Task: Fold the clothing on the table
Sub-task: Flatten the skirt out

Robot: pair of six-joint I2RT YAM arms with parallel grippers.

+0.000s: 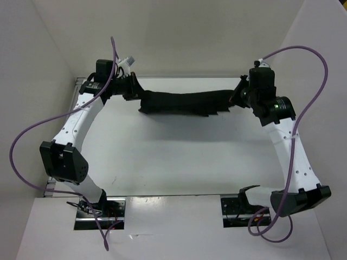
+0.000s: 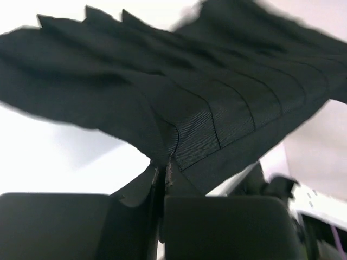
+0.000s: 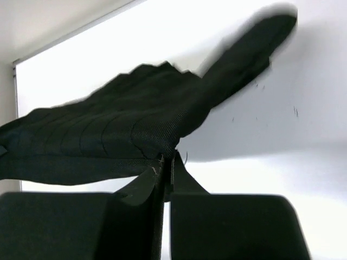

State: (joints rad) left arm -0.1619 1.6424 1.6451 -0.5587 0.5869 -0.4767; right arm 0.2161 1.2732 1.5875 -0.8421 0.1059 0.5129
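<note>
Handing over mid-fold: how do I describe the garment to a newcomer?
Look over the far side of the white table. The clothing is the long black band stretched from left end effector to right end effector; unlike those rigid black parts, it is soft pleated fabric.

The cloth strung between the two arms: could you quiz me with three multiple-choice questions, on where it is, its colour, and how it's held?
1. Where is the clothing?
A) flat beside the arm bases
B) stretched above the far part of the table
C) heaped by the left wall

2. Its colour?
A) white
B) black
C) purple

3. How is it held?
A) by one gripper only
B) by nothing
C) by both grippers

Answers: 1B, it spans the far side, casting a shadow below. 2B, it is dark in every view. 3C, the left gripper and right gripper each pinch fabric.
</note>
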